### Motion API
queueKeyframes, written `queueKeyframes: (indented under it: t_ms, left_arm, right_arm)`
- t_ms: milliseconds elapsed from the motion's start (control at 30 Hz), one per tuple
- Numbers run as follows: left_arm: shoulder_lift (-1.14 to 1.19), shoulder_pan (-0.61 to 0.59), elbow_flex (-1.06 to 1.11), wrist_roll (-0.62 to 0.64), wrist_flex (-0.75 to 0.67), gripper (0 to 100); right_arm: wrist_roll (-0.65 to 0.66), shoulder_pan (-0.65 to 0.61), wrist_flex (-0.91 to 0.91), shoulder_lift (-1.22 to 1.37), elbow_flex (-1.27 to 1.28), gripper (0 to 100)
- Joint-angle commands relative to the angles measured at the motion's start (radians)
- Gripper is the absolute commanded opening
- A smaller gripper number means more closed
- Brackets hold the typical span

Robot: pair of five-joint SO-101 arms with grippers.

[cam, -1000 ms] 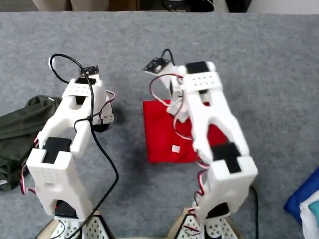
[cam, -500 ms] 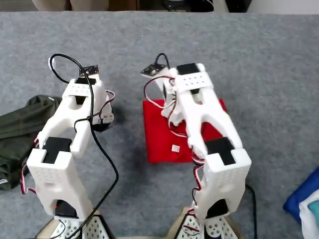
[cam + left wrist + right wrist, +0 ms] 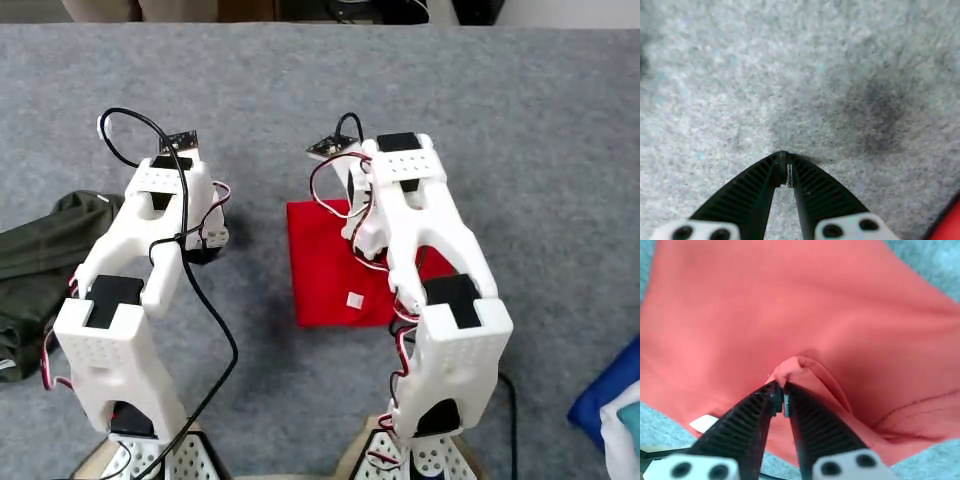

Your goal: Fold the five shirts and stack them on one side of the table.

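Right arm has swung back toward the right side after a short drift left. Left arm unmoved. Red cloth lies where it did.

Flat-folded red fabric shirt sits mid-tabletop, a neat rectangle on the grey felt-covered tabletop, small white tag showing near its near edge. Right gripper is down on it, claw together and pinching a small raised pucker of the red fabric at the tips. Left gripper has its claw closed on nothing, over bare grey felt just beside the shirt's left edge.

Crumpled dark green fabric shirt lies at the left edge, unfolded. Blue fabric bundle is at the right edge near the near corner, with something paler beside it. What that is, cannot tell.

Step in hand, as judged: the red shirt looks folded, and the right arm has hold of it, either for a last tuck or to carry it off to the stacking side.

Next move calls for a grip that takes all layers, not only the top pucker, or the fold will open on the lift. A low drag or a two-arm lift seems safer. After that, the green shirt wants spreading flat.
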Motion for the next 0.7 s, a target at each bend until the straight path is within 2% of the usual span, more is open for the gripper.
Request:
queueKeyframes:
  t_ms: [0,367,667]
  left_arm:
    - [-0.022,-0.041,-0.017,0.005,-0.06,2]
    - [-0.022,-0.041,-0.017,0.005,-0.06,2]
    - [-0.022,-0.041,-0.017,0.005,-0.06,2]
  right_arm:
    - [-0.006,0.018,0.014,-0.03,-0.007,0.5]
    - [-0.02,0.208,0.1,-0.315,0.05,0.5]
    - [-0.011,0.4,0.066,-0.582,0.377,0.5]
